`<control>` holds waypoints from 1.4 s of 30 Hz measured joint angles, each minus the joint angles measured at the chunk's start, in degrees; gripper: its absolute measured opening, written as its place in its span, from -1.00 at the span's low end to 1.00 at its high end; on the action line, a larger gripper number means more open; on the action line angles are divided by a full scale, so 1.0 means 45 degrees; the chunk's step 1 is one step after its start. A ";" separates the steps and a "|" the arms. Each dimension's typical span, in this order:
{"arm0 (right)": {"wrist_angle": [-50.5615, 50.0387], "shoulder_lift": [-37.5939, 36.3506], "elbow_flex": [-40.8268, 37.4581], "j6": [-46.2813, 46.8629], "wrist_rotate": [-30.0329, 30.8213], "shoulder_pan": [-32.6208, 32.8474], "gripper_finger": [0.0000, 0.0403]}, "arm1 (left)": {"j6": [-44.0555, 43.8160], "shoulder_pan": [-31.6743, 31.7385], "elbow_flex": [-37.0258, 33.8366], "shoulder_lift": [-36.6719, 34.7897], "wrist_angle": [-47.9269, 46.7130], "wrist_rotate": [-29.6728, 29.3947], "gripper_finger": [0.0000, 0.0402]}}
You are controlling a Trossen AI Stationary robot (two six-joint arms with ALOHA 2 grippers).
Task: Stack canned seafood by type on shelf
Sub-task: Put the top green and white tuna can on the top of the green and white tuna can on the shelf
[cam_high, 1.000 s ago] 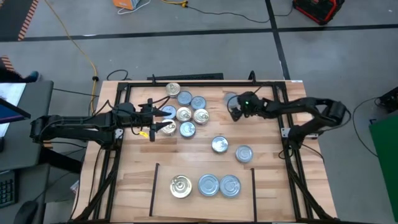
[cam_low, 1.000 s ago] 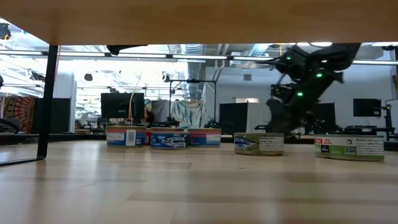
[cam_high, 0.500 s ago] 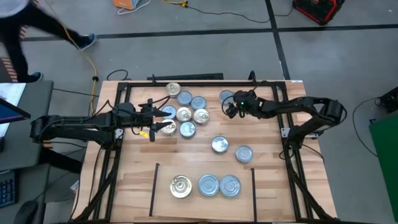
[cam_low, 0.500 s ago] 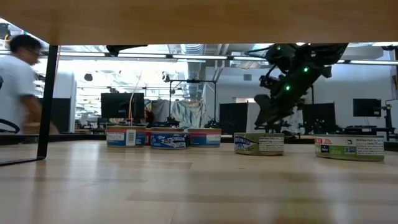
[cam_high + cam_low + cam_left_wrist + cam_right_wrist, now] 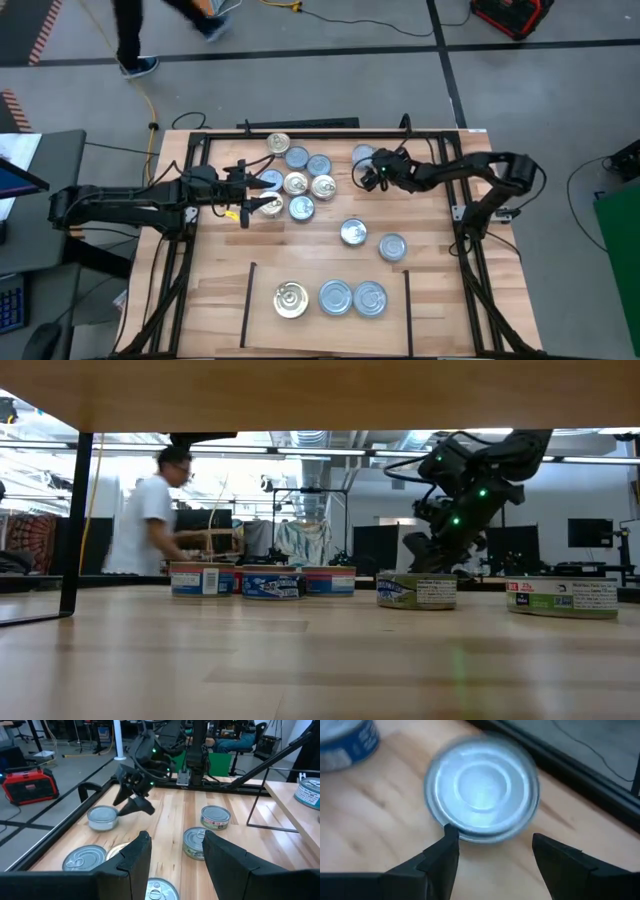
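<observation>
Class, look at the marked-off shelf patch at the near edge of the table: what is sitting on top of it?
On the shelf: one gold-topped tin and two silver-topped tins, in a row, unstacked. Their undersides are hidden.

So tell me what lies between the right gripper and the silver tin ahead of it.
Only bare wood: in the right wrist view the right gripper stands open just short of the silver tin.

A lab (monitors [image 5: 190, 528], floor cables [image 5: 120, 70], framed test table [image 5: 300, 250])
</observation>
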 joint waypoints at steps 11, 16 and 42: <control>-0.1209 -0.0352 -0.0053 -0.0144 -0.0422 -0.0338 0.39 | 0.0024 0.0000 0.0000 0.0000 0.0003 0.0015 -0.16; -0.1932 -0.0546 -0.0049 -0.0133 -0.0515 -0.0046 0.39 | -0.0009 0.0000 0.0000 0.0000 -0.0004 0.0018 -0.16; -0.4963 -0.1819 0.2577 0.0764 -0.0878 0.2879 0.44 | -0.0971 0.0000 0.0000 0.0000 0.0026 -0.0202 -0.16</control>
